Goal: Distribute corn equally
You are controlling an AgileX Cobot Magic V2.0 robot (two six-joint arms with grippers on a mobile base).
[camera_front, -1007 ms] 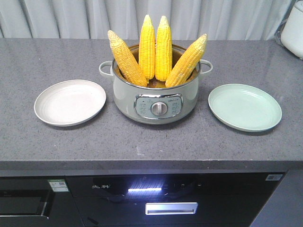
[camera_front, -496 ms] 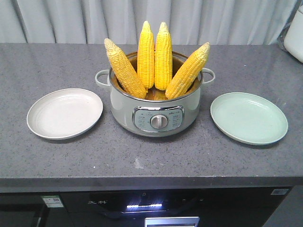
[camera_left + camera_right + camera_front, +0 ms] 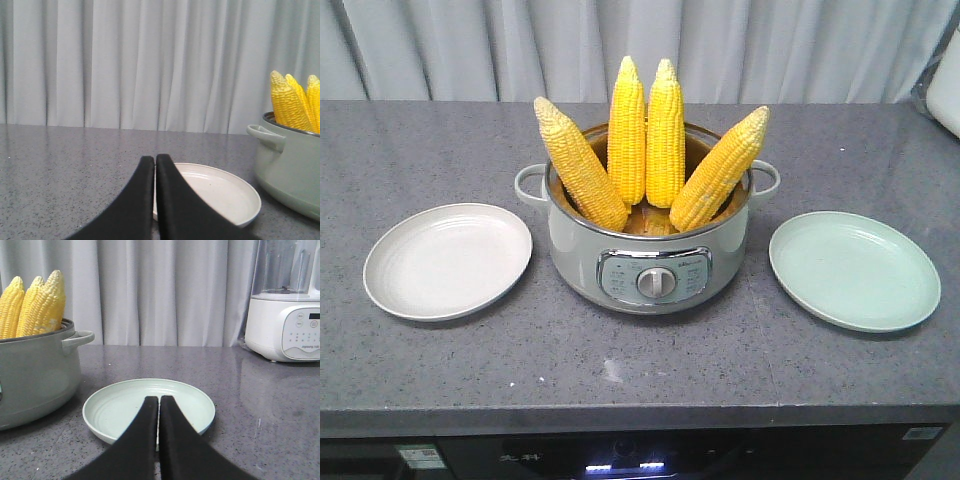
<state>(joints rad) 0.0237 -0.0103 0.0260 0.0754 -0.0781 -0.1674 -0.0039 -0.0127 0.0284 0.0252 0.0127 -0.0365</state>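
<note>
Reading L gripper (image 3: 155, 160) jaws as pressed together, white plate (image 3: 220, 192) just beyond tips. R gripper (image 3: 159, 399) same, green plate (image 3: 125, 405) ahead. Corn (image 3: 645, 135) stands in pot (image 3: 650, 250) btwn both grippers; I can't see cob bases, and pot's cut off in wrist views.

Yellow corn (image 3: 645, 135), sage pot (image 3: 575, 245), white plate (image 3: 447, 262), green plate (image 3: 853, 270), speckled grey counter (image 3: 640, 370)

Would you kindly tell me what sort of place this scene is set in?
Most likely a kitchen, perhaps a mock-up. A grey stone counter carries an electric pot of corn, a blender-like machine stands to its right, and a dark appliance panel sits below.
</note>
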